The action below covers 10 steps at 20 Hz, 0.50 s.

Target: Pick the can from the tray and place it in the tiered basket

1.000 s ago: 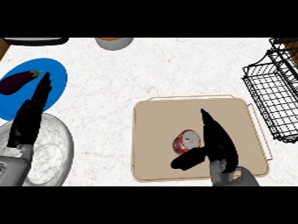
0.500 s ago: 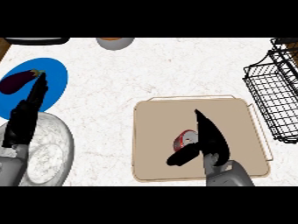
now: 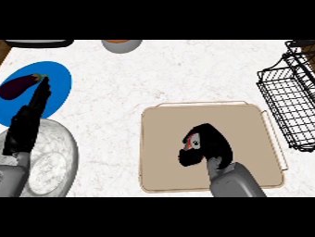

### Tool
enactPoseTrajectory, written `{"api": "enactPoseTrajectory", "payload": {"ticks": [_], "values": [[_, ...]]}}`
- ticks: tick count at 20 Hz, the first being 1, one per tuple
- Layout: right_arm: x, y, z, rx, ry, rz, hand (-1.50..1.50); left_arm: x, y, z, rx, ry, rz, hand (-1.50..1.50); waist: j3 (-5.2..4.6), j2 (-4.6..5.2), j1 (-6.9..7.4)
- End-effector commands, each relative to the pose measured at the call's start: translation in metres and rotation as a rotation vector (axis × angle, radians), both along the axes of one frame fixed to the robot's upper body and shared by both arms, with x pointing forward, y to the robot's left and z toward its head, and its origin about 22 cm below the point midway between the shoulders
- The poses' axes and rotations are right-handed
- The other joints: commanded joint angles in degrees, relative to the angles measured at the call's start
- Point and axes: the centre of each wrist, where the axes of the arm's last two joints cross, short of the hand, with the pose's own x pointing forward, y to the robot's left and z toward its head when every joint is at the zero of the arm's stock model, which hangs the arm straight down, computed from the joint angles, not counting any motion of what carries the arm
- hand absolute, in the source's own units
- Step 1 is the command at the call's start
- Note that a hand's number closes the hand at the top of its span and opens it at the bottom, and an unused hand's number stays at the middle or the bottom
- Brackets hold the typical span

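Right hand [image 3: 211, 144] is curled over the can [image 3: 192, 142], which sits on the tray [image 3: 161, 139] with only a red-and-white sliver showing past the fingers. Grasp looks made but lift not begun; carry to the tiered basket [image 3: 298, 99] at the worktop's right edge and release remain. Left hand [image 3: 29, 118] rests with straight fingers, holding nothing, over the blue plate [image 3: 61, 81].

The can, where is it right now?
In the head view the can sits on the beige tray, lower right of centre, mostly hidden by the right hand curled round it, with the wire tiered basket off to its right.
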Motion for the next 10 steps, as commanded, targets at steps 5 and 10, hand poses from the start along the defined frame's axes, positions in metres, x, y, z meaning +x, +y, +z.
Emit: {"api": "enactPoseTrajectory", "payload": {"ticks": [5,10], "values": [[-0.01,0.01,0.029,0.06,0.036,-0.123,1.5,0.002,-0.012,-0.001,0.006,-0.001,0.015,0.0,0.13,0.11,-0.29],[-0.009,0.012,0.05,0.101,-0.121,-0.252,1.5,0.0,0.013,0.006,0.012,0.002,0.006,0.0,0.1,0.03,-0.33]]}}
